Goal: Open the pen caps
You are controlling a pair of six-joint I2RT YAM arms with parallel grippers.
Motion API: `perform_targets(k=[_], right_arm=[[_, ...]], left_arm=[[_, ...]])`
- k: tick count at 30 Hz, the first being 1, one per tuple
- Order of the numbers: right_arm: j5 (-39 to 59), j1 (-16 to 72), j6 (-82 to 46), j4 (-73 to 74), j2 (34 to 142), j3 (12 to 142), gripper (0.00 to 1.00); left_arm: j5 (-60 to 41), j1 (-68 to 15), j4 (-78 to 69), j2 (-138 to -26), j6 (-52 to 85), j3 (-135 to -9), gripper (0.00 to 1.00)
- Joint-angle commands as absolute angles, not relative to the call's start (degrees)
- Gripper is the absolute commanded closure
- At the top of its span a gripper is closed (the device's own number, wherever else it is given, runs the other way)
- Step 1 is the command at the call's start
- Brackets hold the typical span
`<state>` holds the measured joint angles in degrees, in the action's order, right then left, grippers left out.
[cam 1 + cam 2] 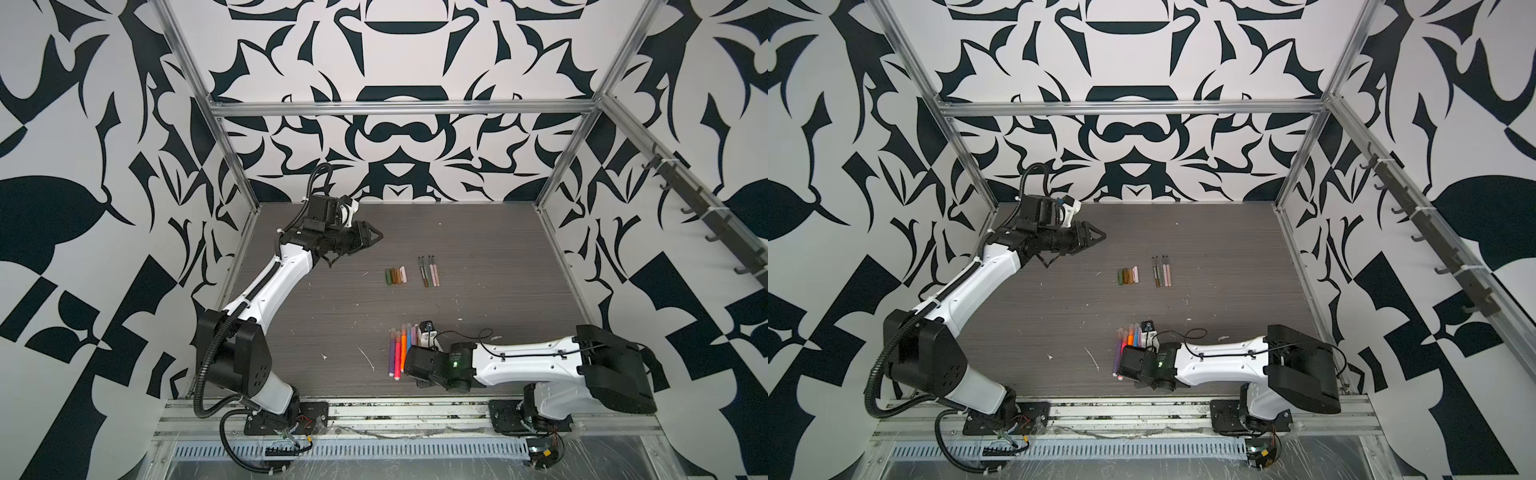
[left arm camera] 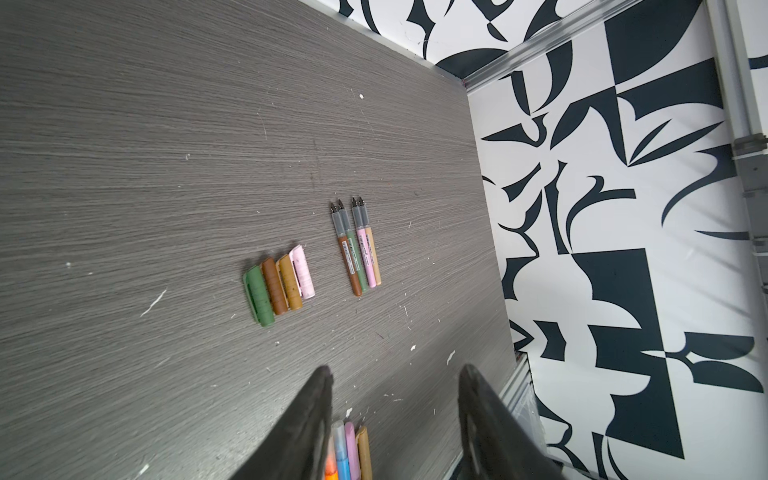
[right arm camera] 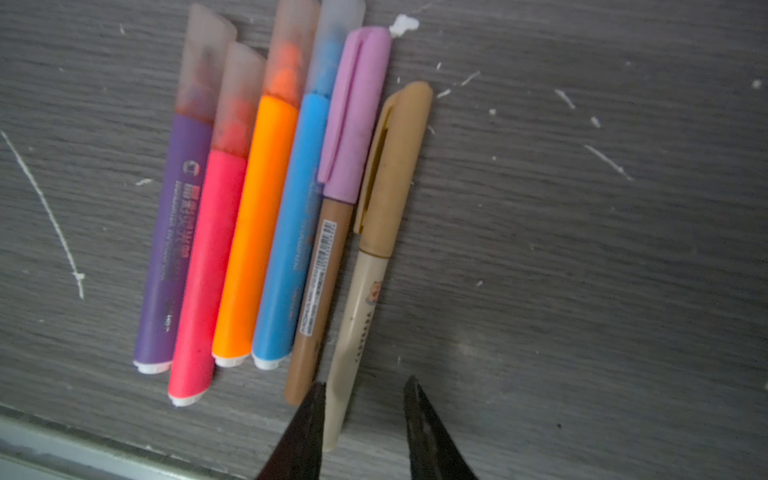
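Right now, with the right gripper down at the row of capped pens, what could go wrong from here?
1. The right gripper stands open around the tail of the cream pen, which lies against the brown pen; closing might pinch or drag both.
2. That hold would be at the pen's very end, so it may pivot or slip when lifted.
3. The left gripper, open, sits farther back than the loose caps; reaching over could scatter them.

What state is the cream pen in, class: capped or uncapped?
Capped. The tan cap sits on the cream pen, hiding its tip.
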<state>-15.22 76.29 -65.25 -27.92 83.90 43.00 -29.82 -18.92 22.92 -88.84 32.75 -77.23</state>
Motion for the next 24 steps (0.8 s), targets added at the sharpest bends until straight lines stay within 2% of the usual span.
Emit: perform_targets(k=[1,15,20,24], right_arm=[[-16.6,76.7,-66.4,-30.2,84.8,44.2,0.65],[-20.7,76.6,-70.1,-36.0,80.9,43.1,0.66],[-15.3,76.8,-64.3,-24.4,79.5,41.0,0.65],[-15.0,76.7,-64.9,-25.5,81.9,42.7,0.65]], left_arm=[[-30.7,-18.5,22.1,-88.8,32.9,-76.2,0.48],[-30.8,-18.3,22.2,-88.4,32.9,-76.2,0.48],[-31.8,-17.8,21.9,-88.7,33.5,-76.3,0.48],[-31.7,-17.7,21.9,-88.9,33.5,-76.2,0.48]])
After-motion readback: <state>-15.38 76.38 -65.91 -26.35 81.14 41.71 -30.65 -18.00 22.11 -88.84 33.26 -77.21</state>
